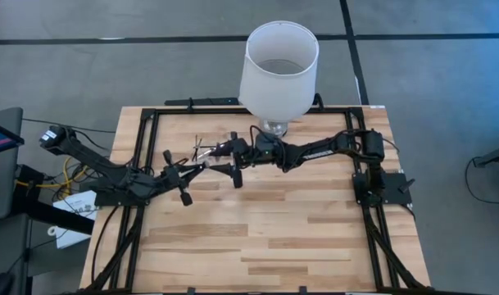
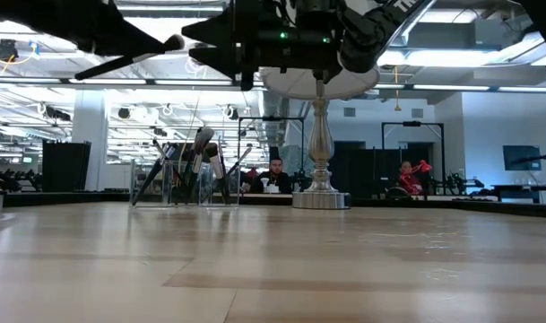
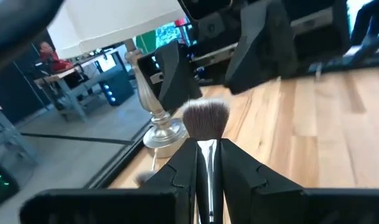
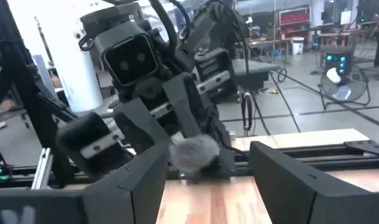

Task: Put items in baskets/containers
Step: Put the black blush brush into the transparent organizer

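- left pincer (image 3: 208,180) is clamped on a makeup brush (image 3: 206,124), its grey bristles jutting ahead of the fingers
- right pincer (image 4: 205,168) faces it above the bench (image 1: 265,238), fingers spread wide, bristle tip between them
- clear case (image 2: 183,184) of brushes stands beyond both, beside the lamp (image 1: 278,70)

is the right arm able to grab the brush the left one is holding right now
Probably yes. The right gripper is open and faces the brush clamped in the left gripper, with the bristle head showing between its spread fingers. Nothing seems to sit between them above the table.
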